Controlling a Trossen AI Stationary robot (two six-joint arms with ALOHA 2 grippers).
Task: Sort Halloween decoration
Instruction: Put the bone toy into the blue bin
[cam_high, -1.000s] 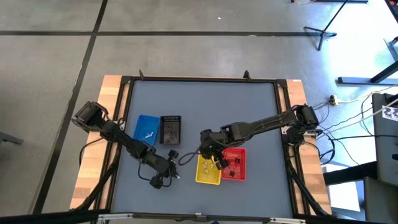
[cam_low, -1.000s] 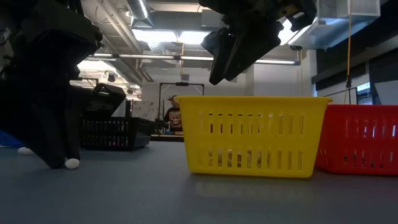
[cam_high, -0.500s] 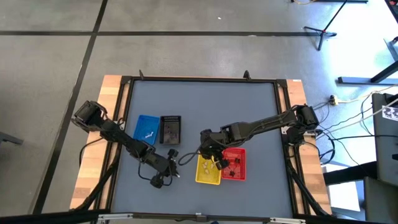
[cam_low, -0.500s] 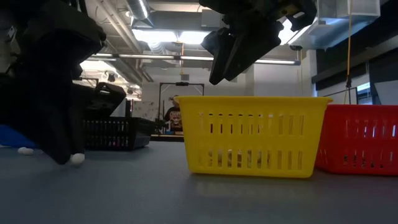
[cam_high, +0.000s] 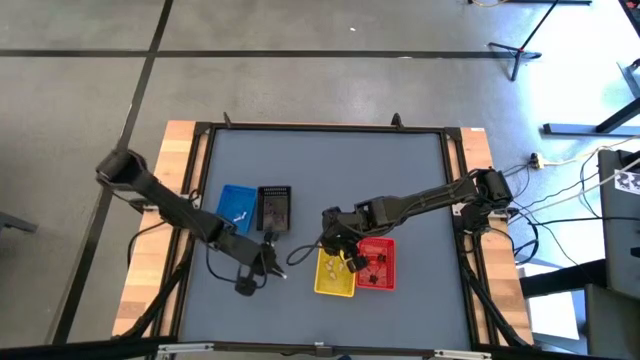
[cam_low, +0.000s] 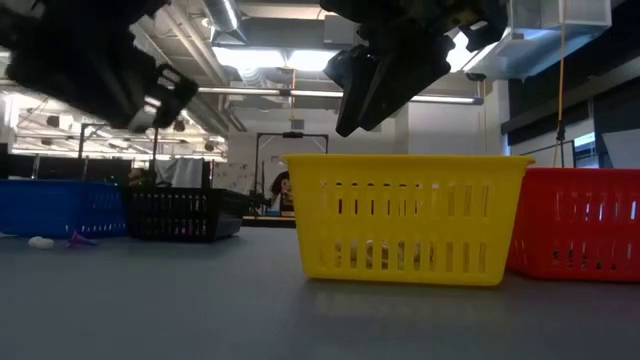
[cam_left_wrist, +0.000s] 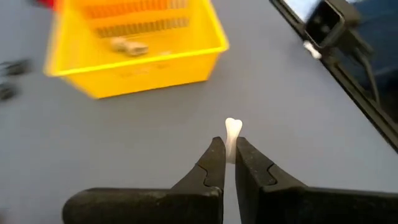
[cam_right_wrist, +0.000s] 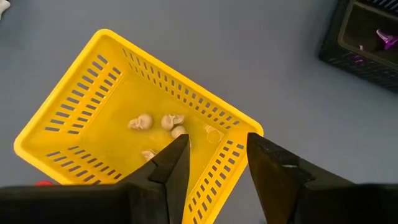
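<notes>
A small white bone (cam_left_wrist: 232, 133) is the Halloween decoration in my left gripper (cam_left_wrist: 227, 149), which is shut on it above the table, left of the yellow basket (cam_high: 335, 273); in the low view that gripper (cam_low: 152, 104) hangs high at the left. My right gripper (cam_right_wrist: 214, 152) stands open above the yellow basket (cam_right_wrist: 134, 130), over tan skull trinkets (cam_right_wrist: 163, 122) lying on its floor. A white trinket (cam_low: 40, 241) and a purple one (cam_low: 78, 240) lie loose on the table. My left gripper pinches the bone's lower end (cam_left_wrist: 231, 148) between its two fingertips. The knobbed end (cam_left_wrist: 233, 126) sticks out past the tips. The fingers slant downward toward the yellow basket. The bone is lifted clear of the table.
A red basket (cam_high: 377, 263) with dark trinkets stands against the yellow one's right side. A blue basket (cam_high: 236, 207) and a black basket (cam_high: 273, 208) stand side by side at the table's left middle. The far half of the grey table (cam_high: 330, 165) is bare.
My left gripper, earlier pointing down with its tips at the table by a white piece, has risen well above the table and tipped less steeply, staying shut; the white bone has gone up with it, clear of the table.
</notes>
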